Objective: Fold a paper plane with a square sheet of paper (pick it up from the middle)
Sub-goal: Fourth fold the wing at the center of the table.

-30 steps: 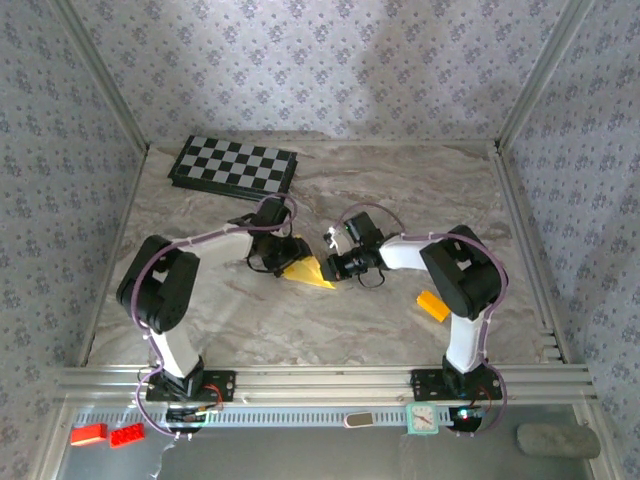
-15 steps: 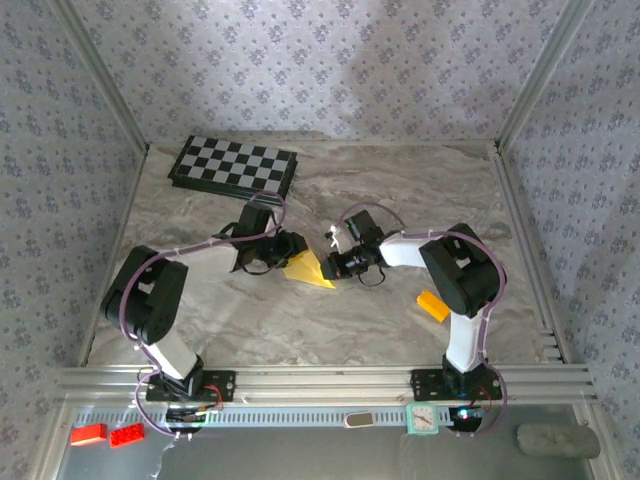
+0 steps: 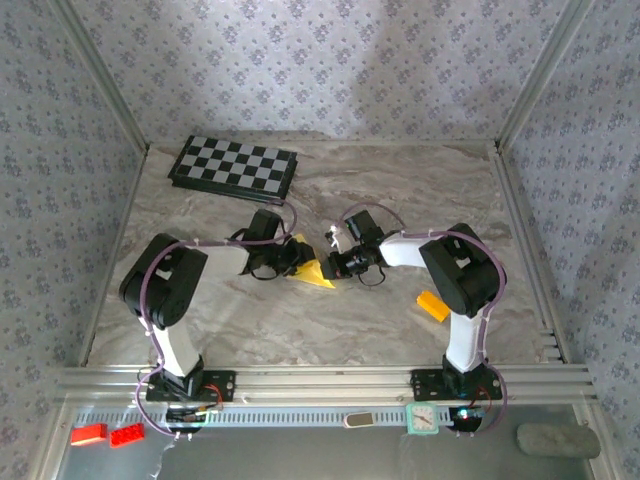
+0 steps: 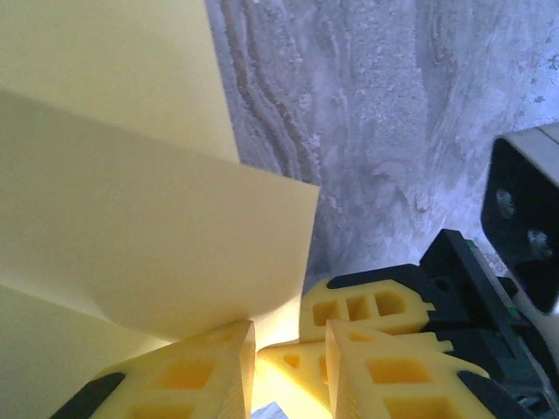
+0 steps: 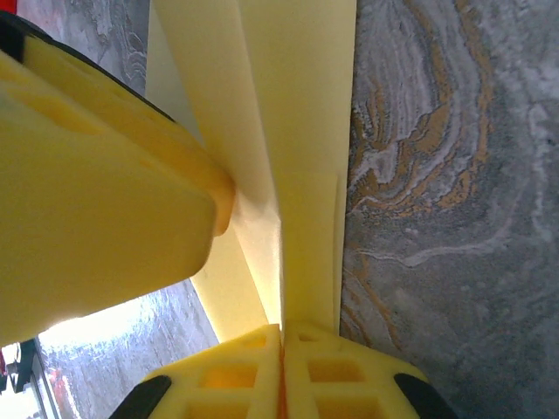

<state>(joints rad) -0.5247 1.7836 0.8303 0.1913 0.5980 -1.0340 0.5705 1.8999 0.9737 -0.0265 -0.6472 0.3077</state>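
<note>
We've got a grey-veined marble tabletop [image 3: 400, 190], boxed on three sides by flower-print wallpaper walls [image 3: 330, 70]. There are aluminium posts in the far corners and a rail [image 3: 320, 380] along the near edge at 6 o'clock. A checkerboard [image 3: 235, 165] lies flat in the 10 o'clock corner, its left end close to the wall. An orange block [image 3: 432, 305] sits at 4 o'clock from the table's middle, just beside the right arm's elbow and well apart from the paper.

The yellow paper [image 3: 312, 272], creased into layered flaps, is near the table's middle, between the two pincers. The right gripper [image 5: 281, 333] comes in from 3 o'clock and is clenched tight on the paper's folded edge, with flaps running out of the seam between its pads. The left gripper [image 4: 290, 332] comes in from 9 o'clock with a narrow gap between its fingers. One finger [image 5: 105, 201] touches a flap, but we can't tell whether it is pinching or only pressing.

Open room is bare marble from 12 to 2 o'clock behind the grippers. There is also a wide bare strip at 6 o'clock between paper and rail. Below the rail are red bricks [image 3: 103, 434] and a small clock [image 3: 422, 418].
</note>
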